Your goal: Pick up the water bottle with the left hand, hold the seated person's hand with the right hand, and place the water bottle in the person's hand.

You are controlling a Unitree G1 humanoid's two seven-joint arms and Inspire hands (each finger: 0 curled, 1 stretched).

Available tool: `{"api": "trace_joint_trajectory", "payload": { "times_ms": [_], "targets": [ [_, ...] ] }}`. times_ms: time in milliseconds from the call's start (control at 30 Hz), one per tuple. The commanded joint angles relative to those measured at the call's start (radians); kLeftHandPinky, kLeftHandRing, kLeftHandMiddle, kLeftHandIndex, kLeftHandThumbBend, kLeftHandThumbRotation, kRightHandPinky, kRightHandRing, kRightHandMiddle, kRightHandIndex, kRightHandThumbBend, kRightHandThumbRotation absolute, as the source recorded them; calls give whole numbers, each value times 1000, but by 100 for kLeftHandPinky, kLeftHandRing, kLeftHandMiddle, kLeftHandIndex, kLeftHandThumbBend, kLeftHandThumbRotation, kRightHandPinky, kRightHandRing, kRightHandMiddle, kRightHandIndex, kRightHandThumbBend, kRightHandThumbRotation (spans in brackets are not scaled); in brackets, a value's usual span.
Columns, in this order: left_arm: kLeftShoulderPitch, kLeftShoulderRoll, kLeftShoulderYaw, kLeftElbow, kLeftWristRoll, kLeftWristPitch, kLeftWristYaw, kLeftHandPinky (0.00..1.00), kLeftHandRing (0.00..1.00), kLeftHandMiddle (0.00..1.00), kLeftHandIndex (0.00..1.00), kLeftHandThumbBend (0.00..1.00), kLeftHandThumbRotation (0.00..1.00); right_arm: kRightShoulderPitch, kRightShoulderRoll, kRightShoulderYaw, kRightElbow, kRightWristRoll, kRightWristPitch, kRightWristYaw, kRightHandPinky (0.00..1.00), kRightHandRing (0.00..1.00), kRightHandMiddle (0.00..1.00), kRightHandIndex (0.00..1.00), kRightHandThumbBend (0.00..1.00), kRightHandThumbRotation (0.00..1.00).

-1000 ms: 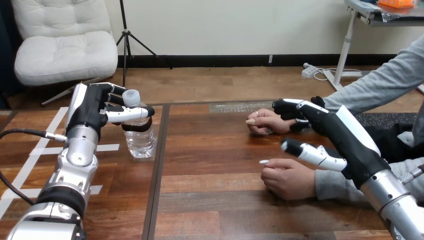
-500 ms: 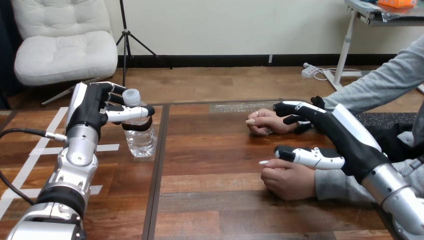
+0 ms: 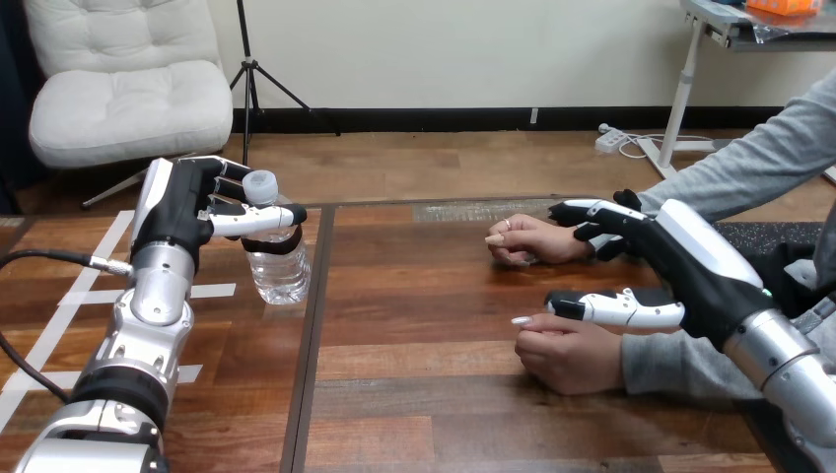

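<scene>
Nearest, on the wooden table (image 3: 424, 394), the person's closer hand (image 3: 567, 355) lay as a loose fist at the view's right. Just above it was the thumb of the right hand (image 3: 680, 266), stretched out to the left and apart from the fingers (image 3: 592, 212). This hand was open and gripped nothing. Its fingers reached the wrist of the person's farther hand (image 3: 527, 239); I could not tell if they touched it. At the view's left, the left hand (image 3: 187, 212) was closed around the upper part of the water bottle (image 3: 274, 256), with the thumb across its front. The bottle stood upright near the table's seam, well apart from the person's 2 hands. Whether its base rested on the wood, I could not tell.
</scene>
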Motion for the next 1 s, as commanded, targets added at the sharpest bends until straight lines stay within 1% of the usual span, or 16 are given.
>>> {"api": "trace_joint_trajectory", "payload": {
  "times_ms": [0, 167, 300, 500, 733, 967],
  "targets": [
    [-42, 19, 8, -76, -13, -37, 1, 46, 49, 51, 49, 72, 0, -79, -32, 10, 33, -13, -27, -39, 69, 81, 84, 84, 100, 73],
    [-41, 21, 7, -80, -12, -35, -2, 46, 50, 51, 49, 72, 0, -85, -40, 18, 55, -14, -30, -49, 69, 81, 84, 83, 100, 70],
    [-40, 21, 8, -84, -13, -32, -2, 46, 50, 51, 49, 72, 0, -83, -47, 23, 57, -18, -24, -53, 68, 81, 84, 83, 100, 69],
    [-40, 22, 7, -85, -10, -30, 0, 46, 50, 51, 49, 72, 0, -85, -51, 25, 71, -19, -30, -55, 67, 81, 84, 83, 100, 67],
    [-42, 20, 11, -90, -15, -18, -2, 47, 50, 52, 50, 72, 0, -85, -59, 26, 86, -18, -21, -45, 66, 80, 84, 83, 100, 65],
    [-43, 20, 15, -86, -20, -25, -5, 47, 50, 51, 49, 73, 0, -80, -65, 25, 91, -14, -6, -32, 67, 81, 84, 83, 100, 64]
  ]
}}
